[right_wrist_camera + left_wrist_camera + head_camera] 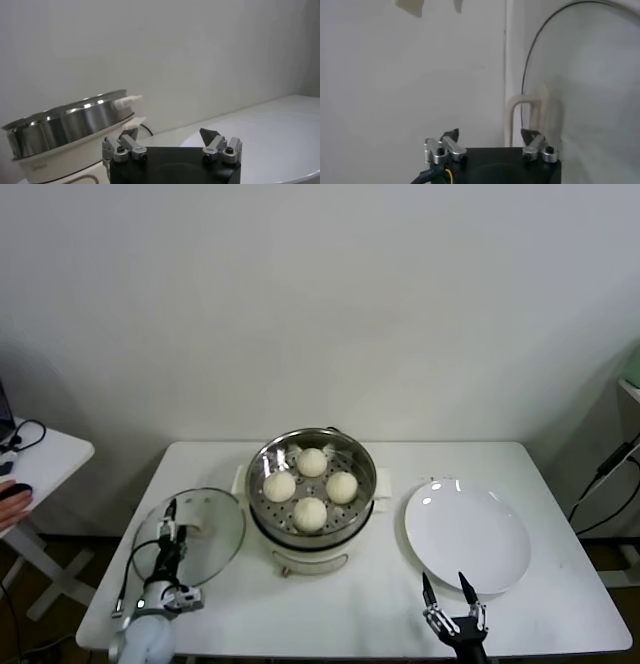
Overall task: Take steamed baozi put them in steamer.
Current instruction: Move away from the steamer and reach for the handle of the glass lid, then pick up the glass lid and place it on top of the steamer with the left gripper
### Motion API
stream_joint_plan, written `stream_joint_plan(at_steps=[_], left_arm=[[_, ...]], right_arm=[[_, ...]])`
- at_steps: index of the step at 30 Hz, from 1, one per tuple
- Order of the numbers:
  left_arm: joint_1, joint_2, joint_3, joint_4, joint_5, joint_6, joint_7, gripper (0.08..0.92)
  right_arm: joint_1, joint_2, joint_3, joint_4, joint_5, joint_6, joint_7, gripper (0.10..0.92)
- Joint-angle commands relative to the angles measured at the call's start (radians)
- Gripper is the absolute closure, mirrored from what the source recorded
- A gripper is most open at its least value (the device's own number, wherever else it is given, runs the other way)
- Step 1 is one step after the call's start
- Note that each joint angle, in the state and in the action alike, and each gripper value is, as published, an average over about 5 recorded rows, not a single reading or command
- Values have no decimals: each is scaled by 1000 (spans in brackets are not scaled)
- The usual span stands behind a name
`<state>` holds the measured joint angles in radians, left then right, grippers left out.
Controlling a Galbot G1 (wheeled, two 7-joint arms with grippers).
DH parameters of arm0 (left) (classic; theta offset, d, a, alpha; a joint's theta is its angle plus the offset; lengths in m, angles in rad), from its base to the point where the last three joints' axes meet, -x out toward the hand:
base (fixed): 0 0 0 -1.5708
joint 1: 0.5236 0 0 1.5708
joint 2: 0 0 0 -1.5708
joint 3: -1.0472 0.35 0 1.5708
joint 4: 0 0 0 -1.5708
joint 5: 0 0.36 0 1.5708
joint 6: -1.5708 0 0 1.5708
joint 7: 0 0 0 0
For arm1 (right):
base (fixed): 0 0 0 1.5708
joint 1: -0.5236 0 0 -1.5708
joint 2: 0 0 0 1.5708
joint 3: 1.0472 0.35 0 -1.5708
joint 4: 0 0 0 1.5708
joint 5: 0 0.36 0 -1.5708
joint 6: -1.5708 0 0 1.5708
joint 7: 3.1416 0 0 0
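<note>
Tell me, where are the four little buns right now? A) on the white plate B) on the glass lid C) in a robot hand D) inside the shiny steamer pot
D: all four steamed baozi sit on the holey tray inside the steamer, while the plate is bare.

Four off-white baozi (311, 484) sit in the shiny steel steamer (365, 474) with its hole-dotted tray and cream base. Between the black-tipped left claw (167, 518) and right claw (447, 587): white counter (300, 604). Just beyond the right claw, a plain white plate (467, 536).
</note>
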<state>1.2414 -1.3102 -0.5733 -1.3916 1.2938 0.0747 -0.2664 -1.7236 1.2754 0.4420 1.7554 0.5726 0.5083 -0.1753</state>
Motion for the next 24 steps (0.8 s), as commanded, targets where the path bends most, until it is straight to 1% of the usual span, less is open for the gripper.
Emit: stream_joint_plan(at_steps=[1,12,19,22,24], left_arm=[[-11,-1,5,12,-1,22,11,268],[-7,-5,0,24,12,0,-16,580],[1,2,-2,11,7,-6,-30,787],[4,1,-6,3,-1,-3,-46,850],[8,2,-9,-11,-9,2,-51,861]], right_arm=[[0,4,-1,2,1,1,3,203],[1,13,-1,2,-3,4,6,203],[1,13,0,2,-4,5,6,203],[2,13,-1,3,-4,6,6,203],[3,13,-1,3,-5,6,5,203]])
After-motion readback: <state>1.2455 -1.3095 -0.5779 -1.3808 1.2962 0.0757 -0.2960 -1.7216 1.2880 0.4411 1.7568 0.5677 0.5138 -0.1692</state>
